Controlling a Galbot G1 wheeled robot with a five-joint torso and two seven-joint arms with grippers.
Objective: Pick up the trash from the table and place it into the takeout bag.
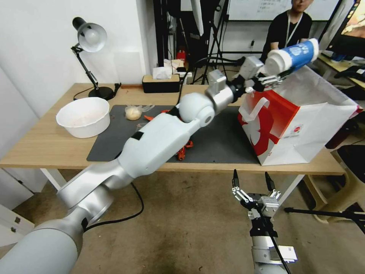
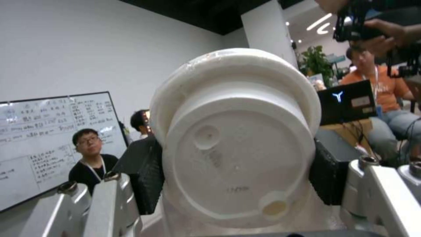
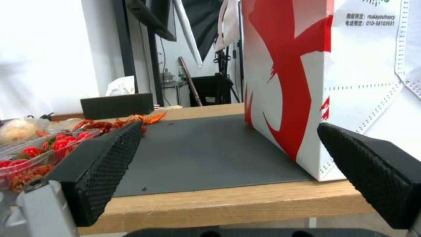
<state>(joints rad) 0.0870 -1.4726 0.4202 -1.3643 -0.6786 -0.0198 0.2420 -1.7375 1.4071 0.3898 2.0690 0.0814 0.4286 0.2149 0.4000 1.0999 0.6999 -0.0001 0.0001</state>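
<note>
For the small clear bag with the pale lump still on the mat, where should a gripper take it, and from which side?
Probably from above, at the crumpled loose plastic beside the lump of the small clear bag. It lies low on the dark grey mat, leaving little side face to pinch. The white plastic bowl stands close by on one side.
</note>
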